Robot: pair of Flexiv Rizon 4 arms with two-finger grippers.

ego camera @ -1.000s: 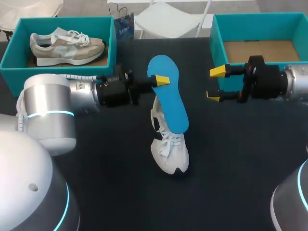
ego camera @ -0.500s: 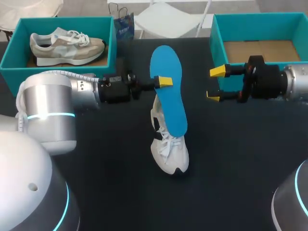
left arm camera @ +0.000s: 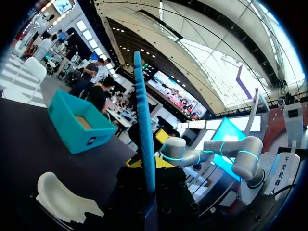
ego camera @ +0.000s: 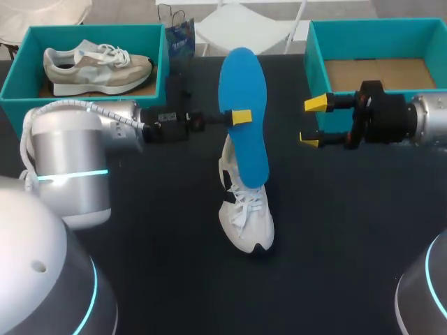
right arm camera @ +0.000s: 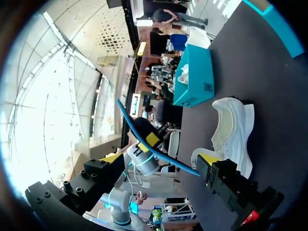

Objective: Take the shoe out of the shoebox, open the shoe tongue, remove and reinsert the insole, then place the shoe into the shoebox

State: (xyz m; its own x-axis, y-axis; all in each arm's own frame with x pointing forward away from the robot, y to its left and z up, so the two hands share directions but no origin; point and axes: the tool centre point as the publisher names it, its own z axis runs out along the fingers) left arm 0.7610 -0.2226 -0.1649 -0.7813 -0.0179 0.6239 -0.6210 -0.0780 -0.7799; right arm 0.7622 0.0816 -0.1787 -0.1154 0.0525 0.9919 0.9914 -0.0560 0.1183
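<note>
Insole (ego camera: 246,148) tight between left jaws

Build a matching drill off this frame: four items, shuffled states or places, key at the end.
Items
1. blue insole
2. white shoe
3. left shoebox
4. right hand

States or places
A. open, holding nothing
B. holds a grey-beige sneaker
C. resting on the table
D. clamped in the left hand

Pairs: 1-D, 2-C, 3-B, 4-A
</note>
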